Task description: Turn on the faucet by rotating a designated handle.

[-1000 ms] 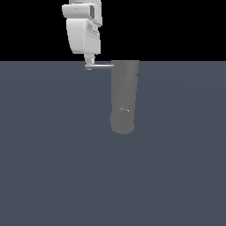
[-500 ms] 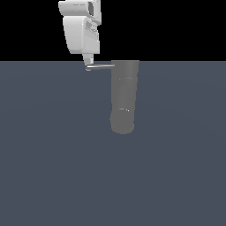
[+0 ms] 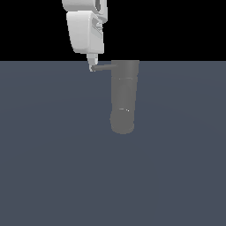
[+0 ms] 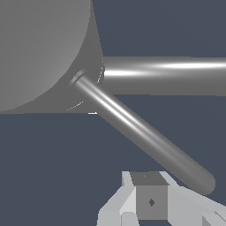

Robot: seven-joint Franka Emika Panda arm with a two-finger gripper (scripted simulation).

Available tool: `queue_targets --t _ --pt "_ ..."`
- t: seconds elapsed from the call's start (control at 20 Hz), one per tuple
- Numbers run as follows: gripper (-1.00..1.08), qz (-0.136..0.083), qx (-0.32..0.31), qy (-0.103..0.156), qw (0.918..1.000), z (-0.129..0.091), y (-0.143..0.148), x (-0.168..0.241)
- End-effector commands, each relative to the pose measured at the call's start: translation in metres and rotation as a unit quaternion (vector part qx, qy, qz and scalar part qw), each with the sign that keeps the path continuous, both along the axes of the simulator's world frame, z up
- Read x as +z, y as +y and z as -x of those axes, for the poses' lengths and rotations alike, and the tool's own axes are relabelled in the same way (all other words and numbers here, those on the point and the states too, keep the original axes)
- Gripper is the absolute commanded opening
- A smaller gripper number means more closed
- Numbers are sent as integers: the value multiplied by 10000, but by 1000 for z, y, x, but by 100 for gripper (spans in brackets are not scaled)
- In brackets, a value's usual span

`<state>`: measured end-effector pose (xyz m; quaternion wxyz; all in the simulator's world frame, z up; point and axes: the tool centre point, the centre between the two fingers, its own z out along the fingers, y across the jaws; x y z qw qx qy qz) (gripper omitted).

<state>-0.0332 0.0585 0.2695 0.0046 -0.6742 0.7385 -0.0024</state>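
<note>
Faucet (image 3: pixel 123 97) lies on the dark surface (image 3: pixel 53 167), centre of the exterior view. Handle (image 3: pixel 106 67) projects from its far end toward the exterior view's left. Gripper (image 3: pixel 92 66) sits at the handle's free tip; finger spacing cannot be told, nothing visibly clamped.

Risk: contact is at the very tip, so a push may slide off the rounded end without rotating it.
</note>
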Motion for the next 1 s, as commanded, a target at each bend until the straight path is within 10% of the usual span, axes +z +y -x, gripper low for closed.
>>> queue_targets --t 0.0,0.95 --pt "-100 13 -87 33 10000 10 -16 0" --pt "-100 15 -30 34 10000 44 -67 0"
